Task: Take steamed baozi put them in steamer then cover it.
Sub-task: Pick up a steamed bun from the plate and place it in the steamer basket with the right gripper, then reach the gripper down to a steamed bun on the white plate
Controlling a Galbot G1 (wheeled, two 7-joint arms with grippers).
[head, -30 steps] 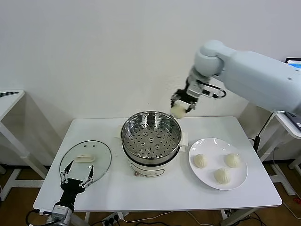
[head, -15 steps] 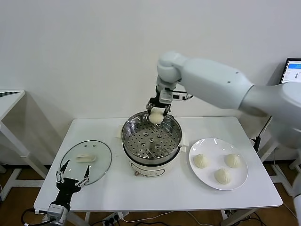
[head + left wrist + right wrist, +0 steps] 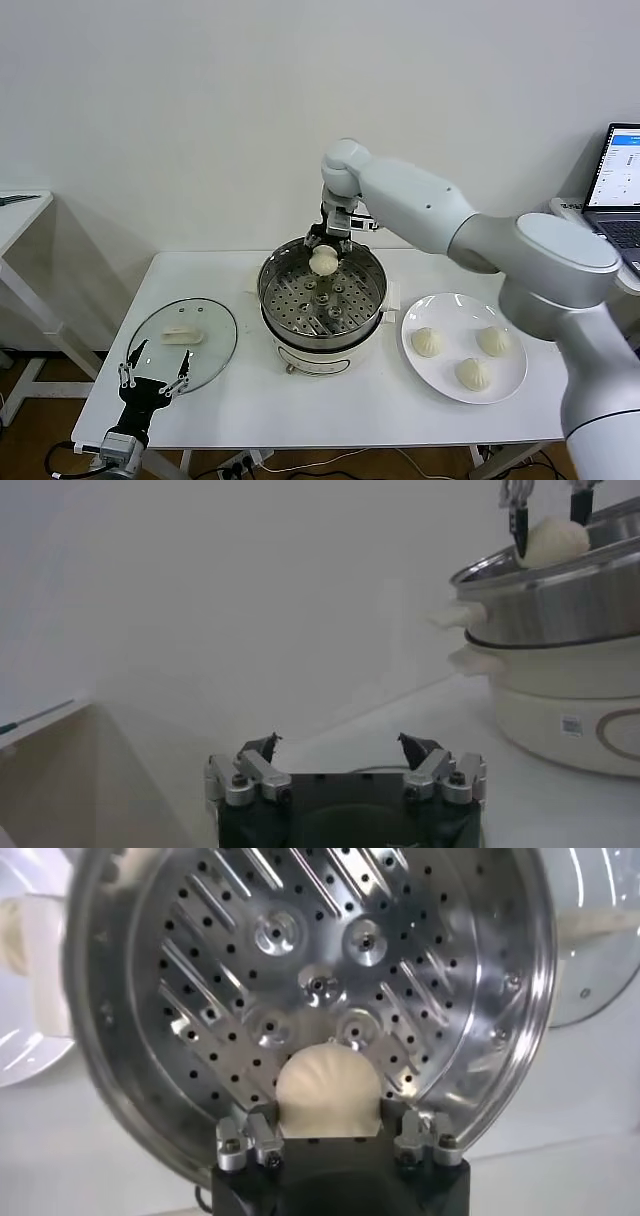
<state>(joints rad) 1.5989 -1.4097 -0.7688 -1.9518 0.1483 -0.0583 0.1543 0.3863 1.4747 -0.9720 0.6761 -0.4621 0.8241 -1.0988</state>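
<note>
Baozi number one (image 3: 323,262) hangs pinched in your right gripper (image 3: 324,258), held over the far part of the steamer (image 3: 322,300), just above its perforated tray (image 3: 315,305). You can see in the right wrist view how the fingers (image 3: 250,1138) clasp the bun (image 3: 328,1093) from both sides, with the holed steel tray (image 3: 310,988) directly under it and nothing lying on that tray. From the left wrist view you catch the same bun (image 3: 555,542) at the level of the pot's rim (image 3: 560,575), between two dark fingertips.

Your other three baozi sit on the white plate (image 3: 430,375) to the right of the steamer: one near the plate's left side (image 3: 427,342), one toward its right (image 3: 493,340), and one closer to you (image 3: 472,373). They lie apart from one another.

Your cover (image 3: 182,343) lies flat on the table (image 3: 350,410) to the left of the steamer, well apart from it, with its white handle (image 3: 180,335) facing up.

Your left gripper (image 3: 155,378) hangs well above the table's near left edge, with its fingers spread wide and holding nothing.
</note>
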